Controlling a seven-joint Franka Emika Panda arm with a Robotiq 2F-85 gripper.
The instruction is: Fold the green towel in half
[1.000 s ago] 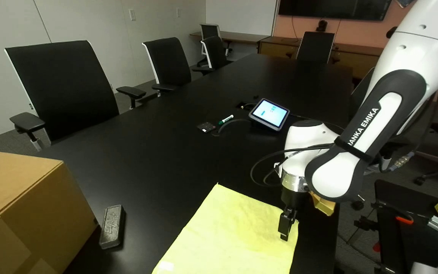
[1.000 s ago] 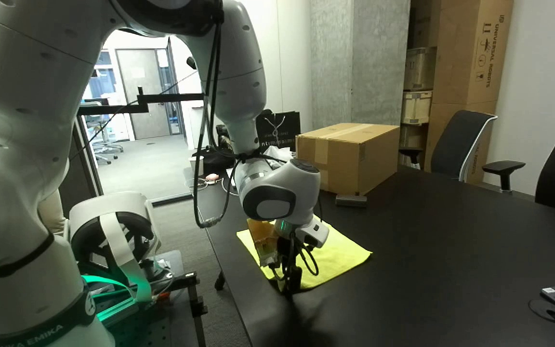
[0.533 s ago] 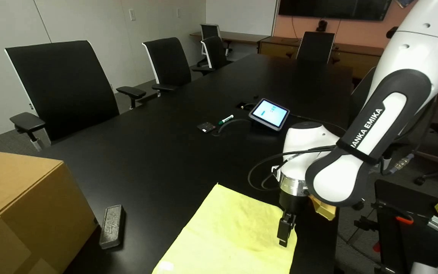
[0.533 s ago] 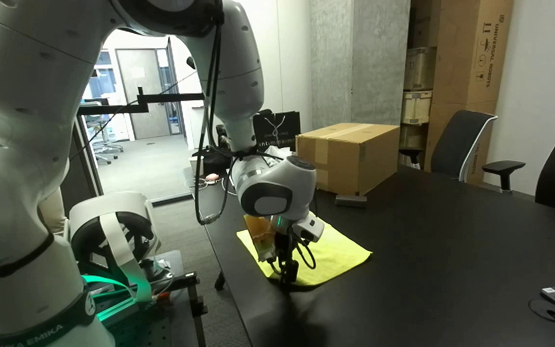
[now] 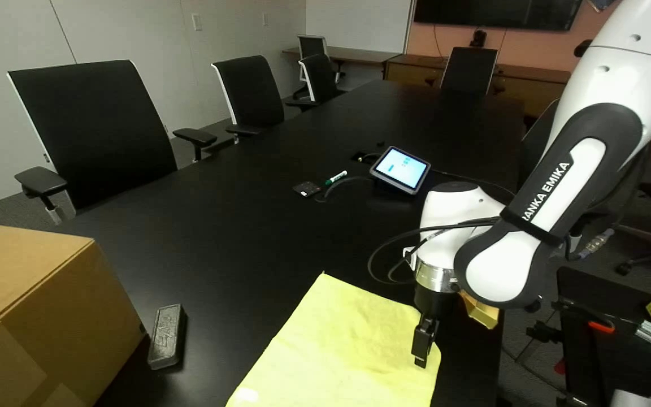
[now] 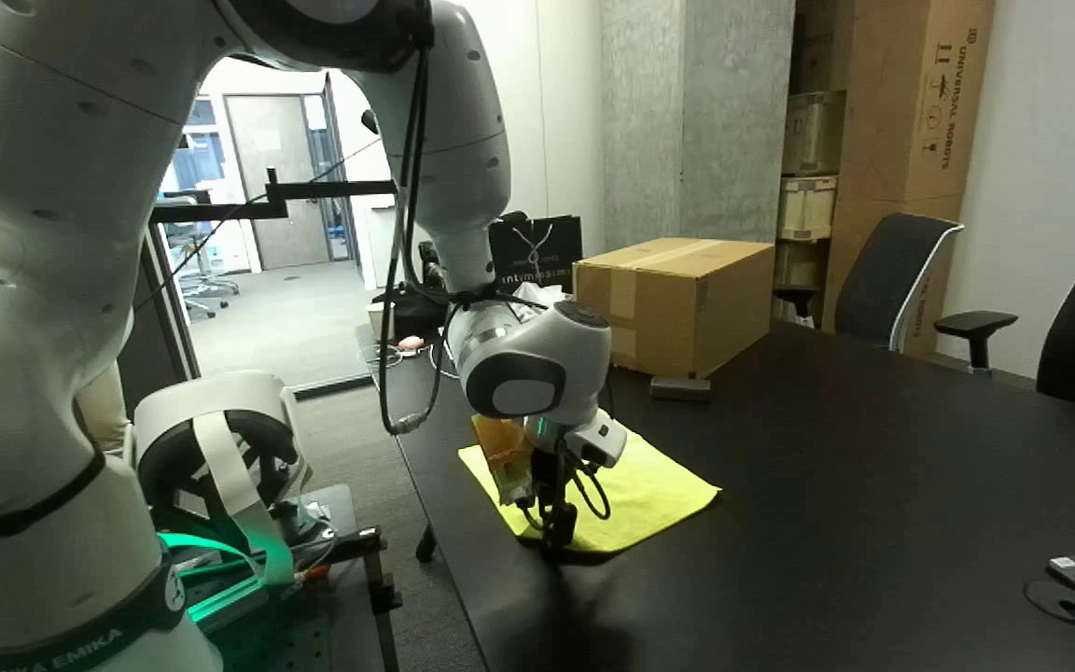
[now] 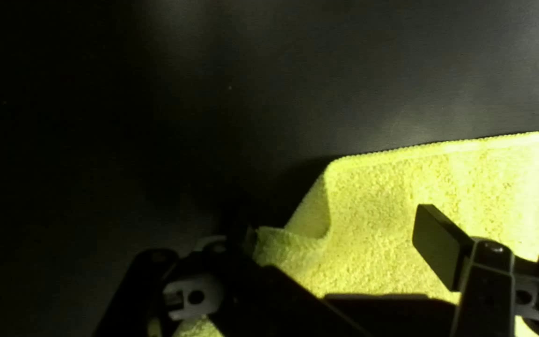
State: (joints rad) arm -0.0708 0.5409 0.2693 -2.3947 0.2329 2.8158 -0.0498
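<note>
The green towel (image 5: 331, 345), pale yellow-green, lies mostly flat on the black table in both exterior views (image 6: 659, 495). My gripper (image 5: 422, 353) points down over the towel's edge near the table side, low at the cloth; it also shows in an exterior view (image 6: 558, 534). In the wrist view my gripper (image 7: 337, 234) has its fingers wide apart, with the towel (image 7: 372, 220) spread under and between them. The towel's edge bends in a small fold close to the left finger. That finger is dark, and I cannot tell whether it touches the cloth.
A cardboard box (image 5: 37, 316) and a dark eraser (image 5: 166, 336) stand beyond the towel. A tablet (image 5: 400, 169), a green marker (image 5: 335, 177) and a small black device (image 5: 306, 189) lie farther along the table (image 5: 235, 237). Chairs (image 5: 94, 124) line one side.
My gripper has shifted slightly over the towel, toward the cardboard box, then stayed nearly still. The towel's edge beside the gripper sits a little lower than a second ago.
</note>
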